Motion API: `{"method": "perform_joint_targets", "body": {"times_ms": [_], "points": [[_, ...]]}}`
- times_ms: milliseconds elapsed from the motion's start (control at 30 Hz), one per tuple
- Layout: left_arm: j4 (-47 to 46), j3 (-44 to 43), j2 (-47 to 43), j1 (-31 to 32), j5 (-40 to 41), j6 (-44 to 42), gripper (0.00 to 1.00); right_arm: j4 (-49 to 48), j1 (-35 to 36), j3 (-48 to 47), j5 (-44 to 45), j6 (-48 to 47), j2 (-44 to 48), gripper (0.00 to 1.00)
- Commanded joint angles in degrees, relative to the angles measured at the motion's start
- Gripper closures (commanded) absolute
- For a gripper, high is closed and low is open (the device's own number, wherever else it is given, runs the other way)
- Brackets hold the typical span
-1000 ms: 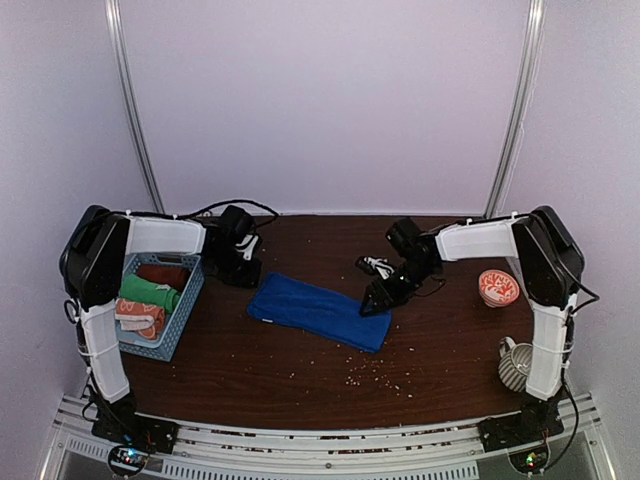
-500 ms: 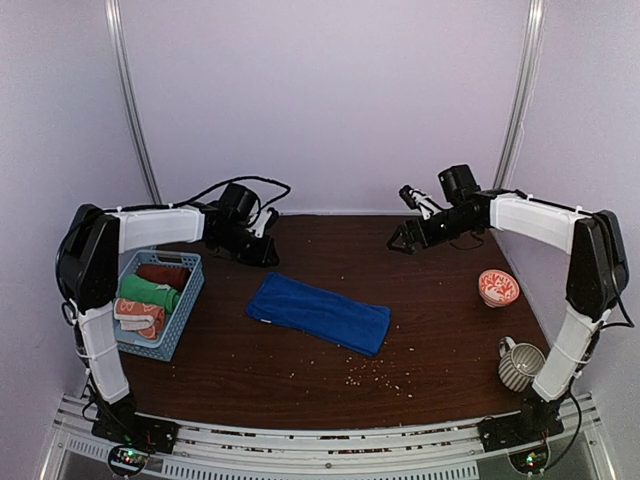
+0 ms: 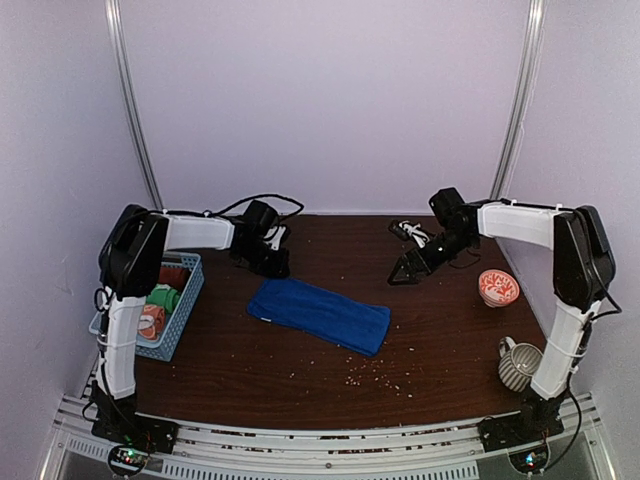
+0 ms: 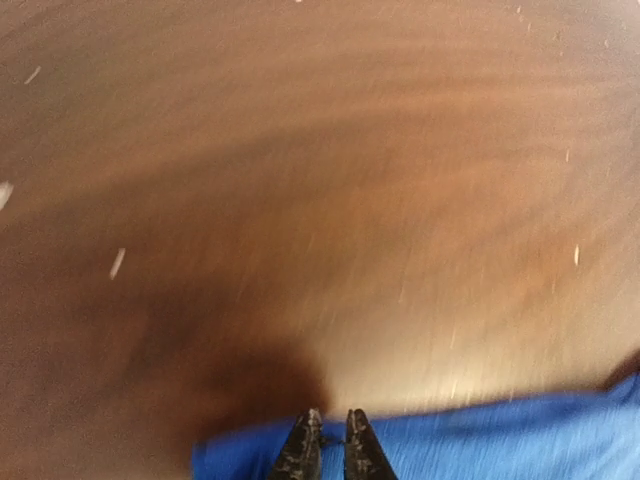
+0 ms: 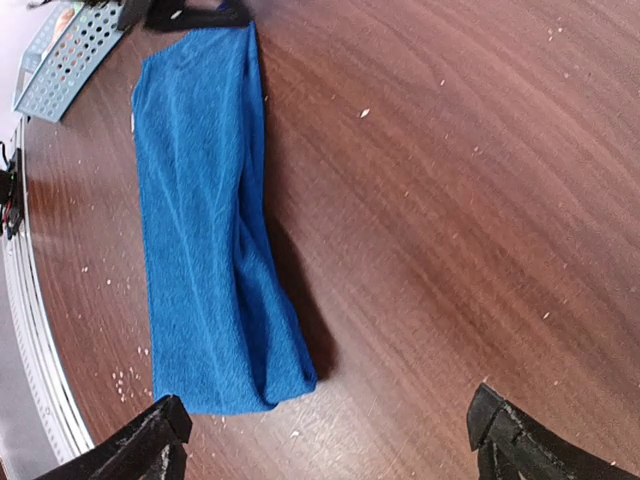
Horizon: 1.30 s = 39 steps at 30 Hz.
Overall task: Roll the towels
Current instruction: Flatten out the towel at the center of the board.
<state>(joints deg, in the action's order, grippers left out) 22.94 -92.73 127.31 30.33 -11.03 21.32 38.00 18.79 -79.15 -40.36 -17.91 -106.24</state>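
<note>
Above the worktop [image 3: 450, 340], the right pincer [image 5: 330, 440] has let go and spread; the left pincer [image 4: 328, 447], pressed together, nears the flat, unrolled blue towel [image 3: 318, 313].

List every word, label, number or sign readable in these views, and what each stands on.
No readable text in any view.
blue towel: a small pale speck at one edge, perhaps a tag; too small to read.
bowl: orange-and-white pattern only, no letters made out.
basket and mug: no markings seen.
</note>
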Motion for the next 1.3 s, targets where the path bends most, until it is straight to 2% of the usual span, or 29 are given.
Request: {"method": "perform_joint_targets", "body": {"times_ms": [0, 133, 200, 233, 300, 333, 400, 467, 533, 600, 667, 733, 767, 833, 933, 1033, 1133, 1200, 1267], "points": [[-4.54, -9.09, 7.94, 0.79, -4.13, -1.46, 0.91, -0.9, 0.24, 2.98, 2.07, -2.26, 5.99, 0.0], [-1.03, -27.85, 18.84, 1.61, -7.57, -3.61, 0.89, -9.24, 0.21, 8.85, 10.89, -0.96, 13.63, 0.0], [1.89, -36.55, 22.68, 1.63, -7.66, -3.75, 0.88, -14.27, 0.31, 11.98, 12.07, 0.44, 17.17, 0.0], [2.95, -39.58, 23.37, 1.58, -6.98, -3.97, 0.87, -16.83, 0.3, 13.51, 11.92, 1.53, 18.26, 0.0], [2.79, -40.14, 21.16, 1.62, -4.98, -4.61, 0.85, -18.72, 0.42, 14.84, 9.41, 3.29, 17.16, 0.0], [1.83, -38.29, 18.67, 1.64, -4.09, -5.07, 0.84, -16.08, 0.43, 13.63, 6.48, 3.09, 14.19, 0.0], [-1.07, -31.96, 12.45, 1.61, -1.9, -5.83, 0.84, -4.26, 0.65, 7.11, -1.33, -1.39, 4.84, 0.0], [-4.44, -24.14, 4.99, 1.8, 0.85, -6.54, 0.83, 5.08, 1.58, -1.04, -3.02, -4.53, -3.81, 0.04], [-7.56, -15.96, -3.36, 2.9, 5.59, -8.6, 0.83, 6.09, 2.21, -2.71, -2.37, -5.12, -7.83, 0.15], [-11.63, -7.25, -12.16, 5.28, 11.37, -12.84, 0.8, 4.66, 3.25, -2.94, 0.05, -4.61, -9.4, 0.2], [-17.69, 5.35, -21.29, 7.61, 15.0, -16.69, 0.71, 5.12, 4.57, -4.0, 1.62, -5.17, -11.0, 0.25], [-23.14, 14.41, -26.68, 8.02, 13.83, -13.75, 0.5, 6.06, 6.01, -5.07, 2.52, -5.49, -12.55, 0.29], [-23.57, 16.99, -28.01, 7.83, 13.03, -11.4, 0.45, 6.64, 6.48, -5.65, 2.75, -5.74, -13.34, 0.32], [-20.71, 19.09, -28.52, 7.81, 9.5, -9.08, 0.51, 7.43, 7.14, -6.0, 2.55, -5.83, -14.52, 0.38], [-15.0, 20.69, -27.65, 7.76, 5.3, -7.36, 0.68, 7.65, 7.49, -5.08, 1.64, -5.57, -15.43, 0.49], [-14.74, 25.16, -28.19, 7.95, 2.46, -5.39, 0.8, 8.07, 7.47, -2.83, -0.71, -6.24, -14.92, 0.63], [-14.77, 29.76, -29.11, 7.92, 2.78, -2.67, 0.88, 7.41, 7.69, 2.34, -3.08, -6.11, -12.86, 0.73], [-14.49, 32.82, -29.9, 7.96, 3.8, -1.48, 0.9, 6.62, 8.47, 6.28, -4.84, -5.35, -10.57, 0.76], [-14.05, 34.73, -30.65, 7.95, 4.36, -0.92, 0.91, 6.27, 10.98, 10.46, -8.18, -5.81, -7.73, 0.73]]}}
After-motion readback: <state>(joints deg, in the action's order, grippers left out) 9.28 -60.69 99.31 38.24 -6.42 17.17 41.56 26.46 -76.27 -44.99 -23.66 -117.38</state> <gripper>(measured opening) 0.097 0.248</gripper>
